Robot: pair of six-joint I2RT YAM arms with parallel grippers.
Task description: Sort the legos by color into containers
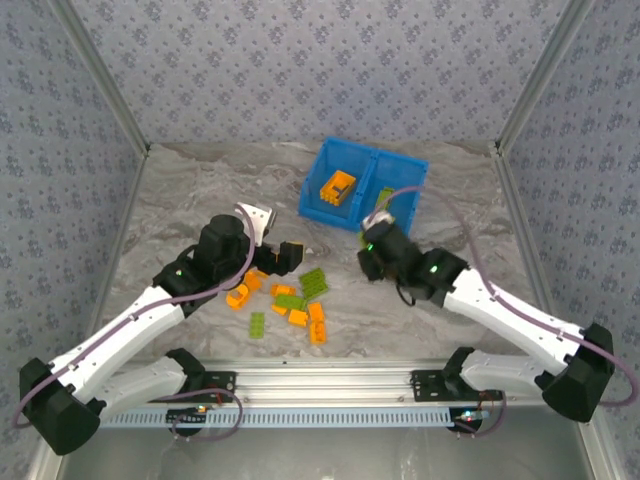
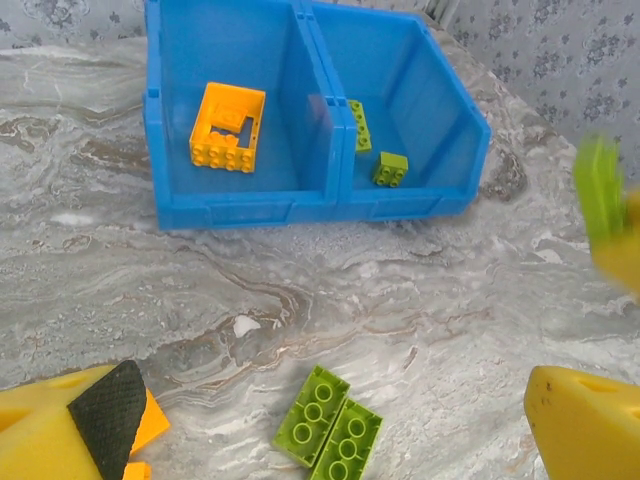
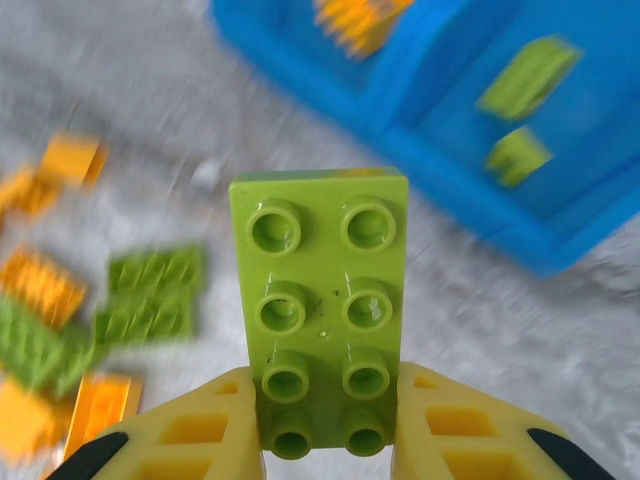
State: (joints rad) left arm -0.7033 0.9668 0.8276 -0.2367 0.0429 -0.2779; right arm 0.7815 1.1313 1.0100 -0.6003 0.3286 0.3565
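Note:
My right gripper is shut on a lime green two-by-four lego, held above the table just in front of the blue bin. Seen from above, that gripper hovers near the bin's front right corner. The bin's left container holds an orange piece, and the right one holds two green legos. My left gripper stands open over a pair of green legos on the table. Loose orange and green legos lie scattered between the arms.
Patterned walls close in the marbled table on the left, back and right. A metal rail runs along the near edge.

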